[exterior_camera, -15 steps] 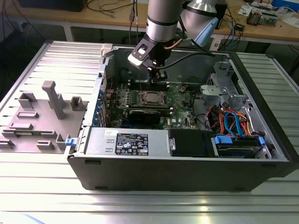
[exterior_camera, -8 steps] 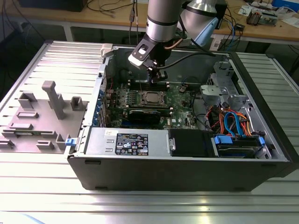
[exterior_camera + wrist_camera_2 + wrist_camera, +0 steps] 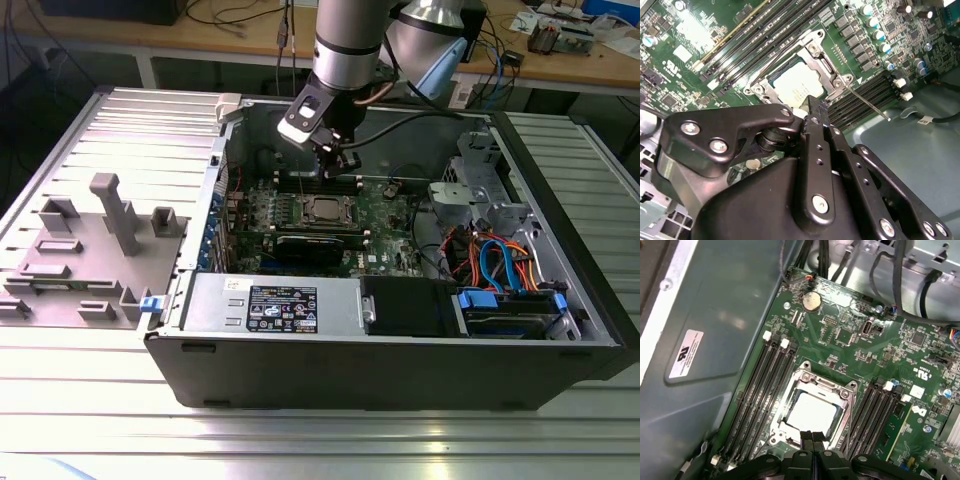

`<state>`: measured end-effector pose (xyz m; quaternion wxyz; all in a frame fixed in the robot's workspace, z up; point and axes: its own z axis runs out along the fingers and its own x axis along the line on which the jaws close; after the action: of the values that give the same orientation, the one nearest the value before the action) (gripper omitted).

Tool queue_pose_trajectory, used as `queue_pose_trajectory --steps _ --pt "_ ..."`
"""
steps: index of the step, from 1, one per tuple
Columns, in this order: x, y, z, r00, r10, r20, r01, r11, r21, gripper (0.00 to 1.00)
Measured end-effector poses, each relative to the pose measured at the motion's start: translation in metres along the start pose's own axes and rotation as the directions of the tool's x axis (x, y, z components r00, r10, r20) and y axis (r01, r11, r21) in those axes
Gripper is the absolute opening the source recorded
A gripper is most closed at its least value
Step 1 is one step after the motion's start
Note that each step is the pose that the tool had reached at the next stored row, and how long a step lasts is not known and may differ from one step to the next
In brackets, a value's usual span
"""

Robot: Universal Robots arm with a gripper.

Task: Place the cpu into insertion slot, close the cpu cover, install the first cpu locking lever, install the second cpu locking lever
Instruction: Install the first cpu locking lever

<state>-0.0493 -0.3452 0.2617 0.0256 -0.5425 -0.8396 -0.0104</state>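
Observation:
The cpu [image 3: 812,412] lies in the socket on the green motherboard, its pale metal top showing through the window of the cpu cover [image 3: 821,386]. The silvery cover frame rests flat around the chip. In the second wrist view the cpu [image 3: 794,85] and cover [image 3: 824,64] sit just beyond my fingertips. A thin metal lever [image 3: 866,102] juts from one socket corner out over the memory slots. My gripper [image 3: 811,436] hangs a little above the socket's edge, shut with nothing between its fingers. In the exterior view the gripper [image 3: 336,165] is above the socket [image 3: 328,208].
Black memory slots [image 3: 757,390] flank the socket on both sides. A black card [image 3: 318,246] lies in front of the socket in the exterior view. Cables and a drive cage [image 3: 500,260] fill the case toward the exterior view's right. A grey fixture [image 3: 110,240] stands outside the case.

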Motion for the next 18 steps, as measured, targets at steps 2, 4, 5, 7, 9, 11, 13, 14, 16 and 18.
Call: queue_pose_trajectory --steps 2,4,5,7,9,11,13,14,16,18 --pt "0.0000 0.0000 0.0000 0.9997 -0.023 0.0002 0.023 0.9997 0.0013 0.11" --pt "0.0000 0.0000 0.0000 0.9984 -0.056 0.0004 0.056 0.9984 0.0030 0.11" --pt "0.0000 0.0000 0.0001 0.9974 -0.072 0.0005 0.072 0.9974 0.0038 0.11" --pt "0.0000 0.0000 0.0000 0.9942 -0.108 0.0008 0.108 0.9941 0.0060 0.11" --pt "0.0000 0.0000 0.0000 0.9908 -0.135 0.0009 0.135 0.9908 0.0075 0.11" --pt "0.0000 0.0000 0.0000 0.9899 -0.142 0.0009 0.142 0.9898 0.0079 0.11" --pt "0.0000 0.0000 0.0000 0.9898 -0.143 0.0009 0.143 0.9898 0.0079 0.11" --pt "0.0000 0.0000 0.0000 0.9898 -0.143 0.0009 0.143 0.9897 0.0079 0.11" --pt "0.0000 0.0000 0.0000 0.9898 -0.143 0.0009 0.143 0.9897 0.0079 0.11" --pt "0.0000 0.0000 0.0000 0.9897 -0.143 0.0009 0.143 0.9897 0.0079 0.11"
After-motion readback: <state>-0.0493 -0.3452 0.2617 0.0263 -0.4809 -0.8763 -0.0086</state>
